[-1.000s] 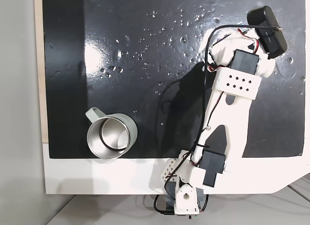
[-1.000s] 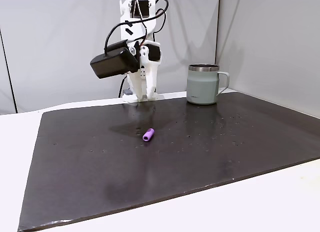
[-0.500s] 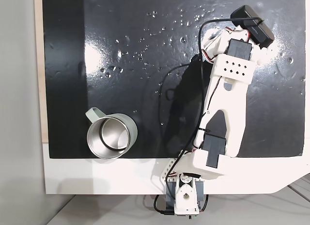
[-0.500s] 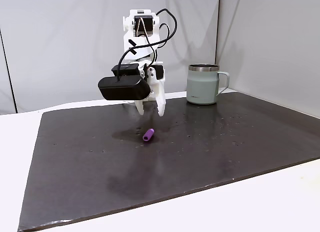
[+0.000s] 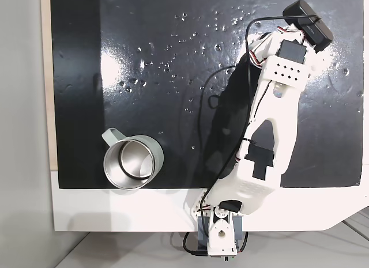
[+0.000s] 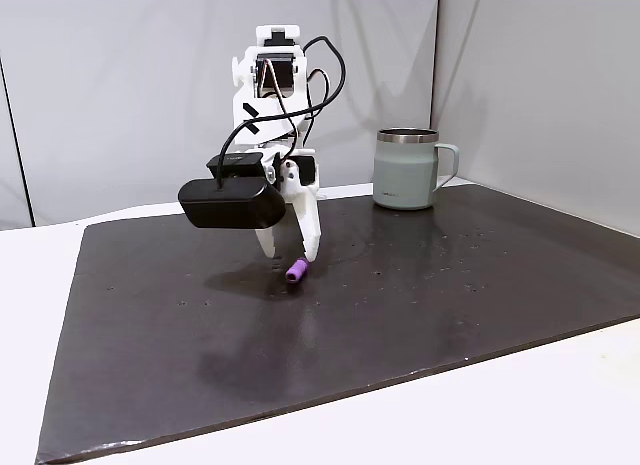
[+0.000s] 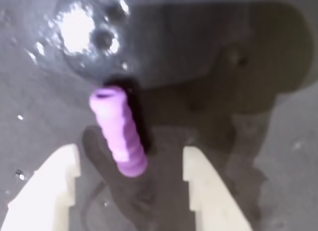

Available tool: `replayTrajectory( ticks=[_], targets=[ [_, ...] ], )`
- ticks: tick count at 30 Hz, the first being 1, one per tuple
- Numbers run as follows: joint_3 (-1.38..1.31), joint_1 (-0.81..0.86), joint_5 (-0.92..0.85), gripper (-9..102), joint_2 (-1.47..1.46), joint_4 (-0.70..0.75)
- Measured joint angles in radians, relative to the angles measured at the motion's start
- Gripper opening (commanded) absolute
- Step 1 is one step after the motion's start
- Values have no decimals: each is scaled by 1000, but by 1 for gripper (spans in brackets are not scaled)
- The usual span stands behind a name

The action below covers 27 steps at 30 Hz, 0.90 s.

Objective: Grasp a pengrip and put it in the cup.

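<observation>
Gripper [image 7: 129, 166] is down low over the dark surface [image 6: 450, 285], jaws spread wide and holding nothing; in the wrist view the two pale fingers [image 7: 52, 184] sit either side of the pengrip [image 7: 119, 134], its near end reaching into the gap between them, the far end sticking out ahead. It lies flat on the surface, slightly skewed to the jaw line and closer to the finger on the left of that view, so a closing pinch should catch it across its ribbed body, probably nudging it first. From the side fixed view the gripper [image 6: 287, 253] tips hang just at the pengrip [image 6: 296, 271], touching or nearly, can't tell which. Looks like pre-grasp alignment. Cup [image 6: 405, 169] stands upright well behind and off to the gripper's side, mouth open, handle outward, ready to receive. In the top-down fixed view the cup [image 5: 134, 163] is well apart from the arm's end.
</observation>
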Motion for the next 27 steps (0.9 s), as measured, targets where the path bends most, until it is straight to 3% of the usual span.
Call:
replayTrajectory(
  ticks=[10, 27],
  targets=[
    [-40, -2, 0, 24, -87, -64],
    [-44, -31, -11, 3, -98, -71]
  ],
)
